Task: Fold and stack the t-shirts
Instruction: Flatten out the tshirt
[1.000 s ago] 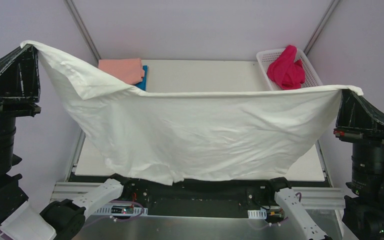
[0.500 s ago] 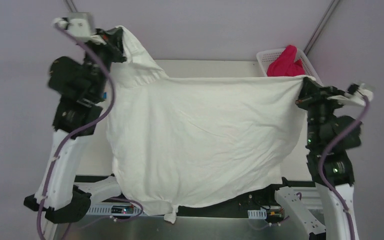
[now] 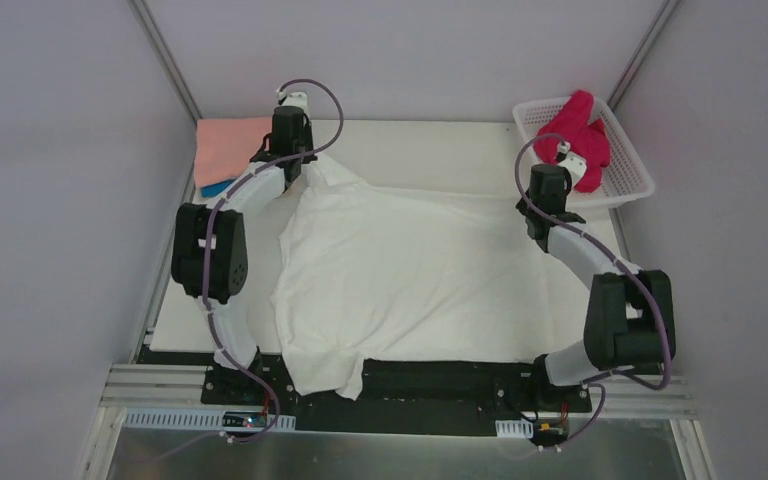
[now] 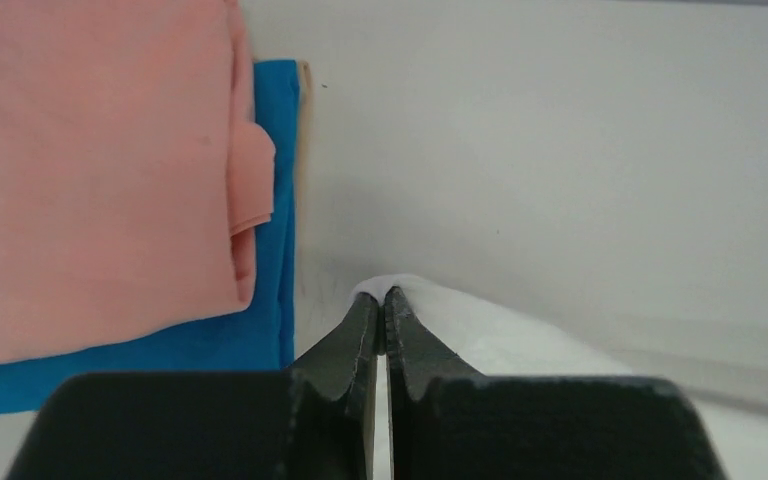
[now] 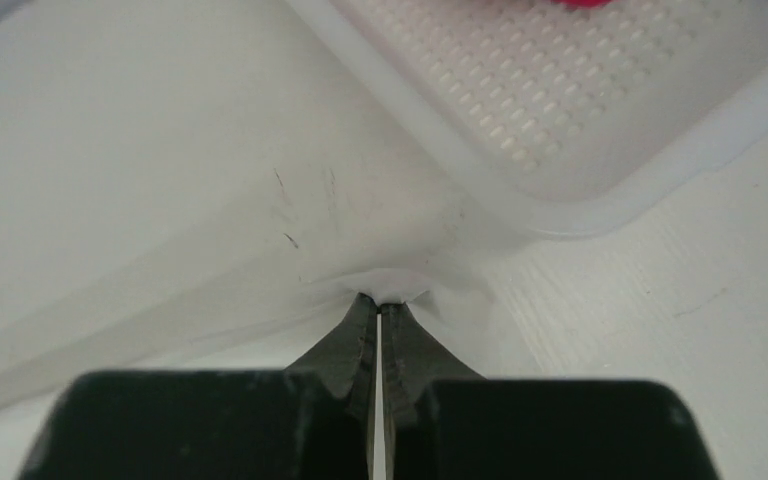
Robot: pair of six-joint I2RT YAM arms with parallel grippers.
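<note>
A white t-shirt [image 3: 410,270] lies spread across the middle of the desk [image 3: 430,140], held at its two far corners. The left pincer [image 4: 382,300] is closed tight on a nub of the white cloth near the desk's far left corner; the right pincer [image 5: 380,305] is likewise clamped on a small fold of the same shirt, just short of the white lattice basket [image 3: 630,175]. The two grips sit well apart along the far edge, which looks meant to draw the cloth taut and lay it wide for folding. The shirt is rumpled down its left side, and its near hem spills over the front edge onto the black rail [image 3: 440,380]. At the far left a folded salmon-pink t-shirt [image 3: 228,150] rests on a folded bright blue t-shirt [image 3: 218,187] (the blue shows only as a strip along the edge), a likely home for the white one once folded. A magenta t-shirt [image 3: 575,130] sits bunched in the basket, apparently next in line. No brand, label or readable writing shows on any cloth or on the basket, and the white shirt's upper face appears plain.
</note>
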